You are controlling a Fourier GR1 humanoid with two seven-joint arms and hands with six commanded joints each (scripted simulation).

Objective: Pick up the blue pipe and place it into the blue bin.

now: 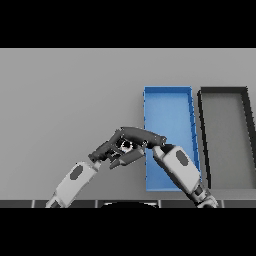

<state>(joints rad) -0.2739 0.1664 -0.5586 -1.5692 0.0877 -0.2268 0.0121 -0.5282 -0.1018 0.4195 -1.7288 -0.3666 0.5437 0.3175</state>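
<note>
Grey desk point(65, 90) fills the view, bare over its whole left half. At the near edge the left hand point(106, 151) reaches in from the lower left, its fingers point(126, 159) curled toward the right hand point(135, 136), which comes across from the lower right over the near right corner of the blue bin point(168, 102). The two hands meet just left of that bin's left wall, dark fingers overlapping around a small pale spot; whether that spot is the blue pipe I cannot tell, and no pipe shows anywhere else on the desk. Both hands look clenched together, likely cupping something between them so it can be carried the short way right into the bin. Right of the blue bin, just beside it, stands a dark bin point(223, 90), which plays no part.
</note>
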